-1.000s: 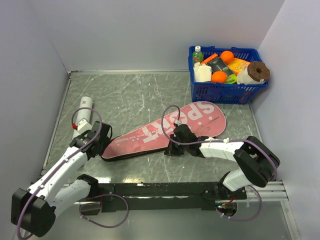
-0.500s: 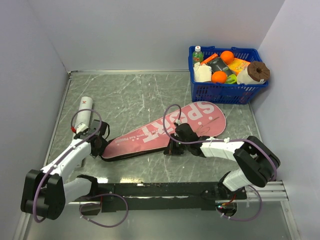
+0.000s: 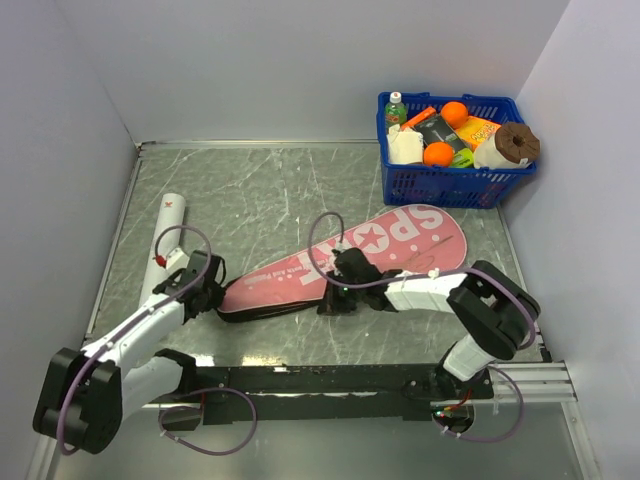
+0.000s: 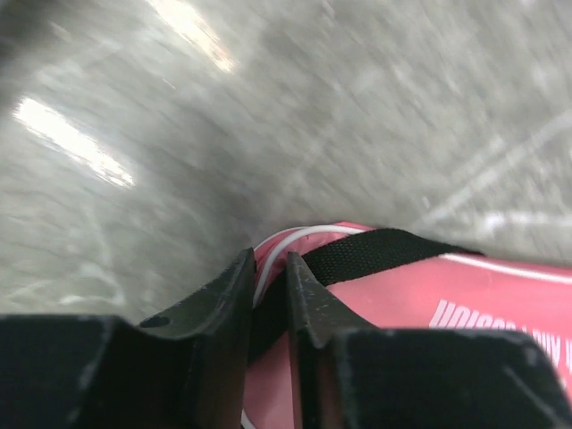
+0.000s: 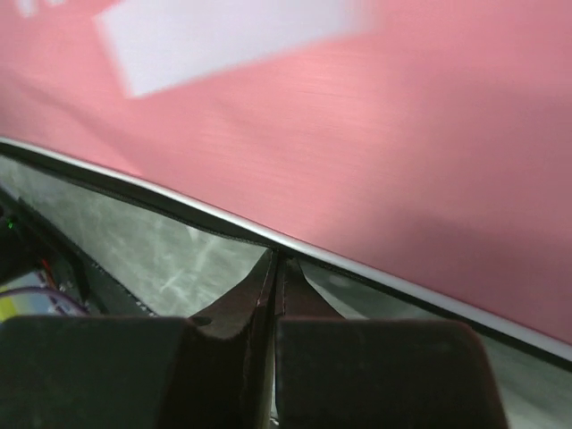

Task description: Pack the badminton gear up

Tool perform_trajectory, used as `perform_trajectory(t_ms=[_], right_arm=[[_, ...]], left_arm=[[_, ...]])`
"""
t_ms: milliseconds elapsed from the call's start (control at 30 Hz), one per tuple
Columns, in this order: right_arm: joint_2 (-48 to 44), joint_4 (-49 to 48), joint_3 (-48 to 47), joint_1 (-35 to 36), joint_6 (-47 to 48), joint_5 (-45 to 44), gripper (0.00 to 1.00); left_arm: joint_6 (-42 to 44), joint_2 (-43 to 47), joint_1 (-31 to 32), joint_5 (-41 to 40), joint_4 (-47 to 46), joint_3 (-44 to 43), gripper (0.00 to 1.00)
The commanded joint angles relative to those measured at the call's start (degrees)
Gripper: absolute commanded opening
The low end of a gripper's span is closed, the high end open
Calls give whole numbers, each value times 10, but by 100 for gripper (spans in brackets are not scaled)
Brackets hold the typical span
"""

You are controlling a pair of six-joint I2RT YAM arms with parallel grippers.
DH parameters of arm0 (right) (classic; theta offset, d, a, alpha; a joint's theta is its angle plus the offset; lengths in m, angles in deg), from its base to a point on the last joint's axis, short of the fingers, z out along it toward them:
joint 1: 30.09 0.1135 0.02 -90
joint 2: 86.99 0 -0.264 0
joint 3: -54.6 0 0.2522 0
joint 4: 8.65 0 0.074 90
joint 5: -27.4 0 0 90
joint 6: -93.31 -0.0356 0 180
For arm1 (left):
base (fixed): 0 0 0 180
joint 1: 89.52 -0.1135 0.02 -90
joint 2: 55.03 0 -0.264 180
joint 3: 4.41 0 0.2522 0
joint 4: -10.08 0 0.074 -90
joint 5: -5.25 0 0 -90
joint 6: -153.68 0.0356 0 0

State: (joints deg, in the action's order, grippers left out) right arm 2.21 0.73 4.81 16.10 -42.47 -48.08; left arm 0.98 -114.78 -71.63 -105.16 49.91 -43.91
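The pink bag (image 3: 400,238) — white SPORT lettering, black trim — lies slantwise mid-table, wide end far right. The left gripper (image 3: 212,298) pinches its narrow near-left tip, jaws almost together; the right gripper (image 3: 328,300) is clamped tight on its near edge.

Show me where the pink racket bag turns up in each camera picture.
Top external: the pink bag lies slantwise across the middle of the table.
Left wrist: the pink bag is at lower right, narrow end showing.
Right wrist: the pink bag fills the upper part.
Shared landmark: the grey marbled table, under the bag in all three.
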Motion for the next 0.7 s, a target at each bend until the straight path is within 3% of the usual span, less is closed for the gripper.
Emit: perform_trajectory(t_ms=[0, 400, 667], right_arm=[[30, 6, -69, 56, -14, -7, 0], [167, 54, -250, 179, -77, 9, 0], [209, 13, -313, 243, -85, 6, 0]], left_arm=[[-2, 31, 41, 82, 7, 32, 23], [-73, 217, 157, 98, 42, 85, 20], [-59, 256, 210, 129, 16, 100, 16]])
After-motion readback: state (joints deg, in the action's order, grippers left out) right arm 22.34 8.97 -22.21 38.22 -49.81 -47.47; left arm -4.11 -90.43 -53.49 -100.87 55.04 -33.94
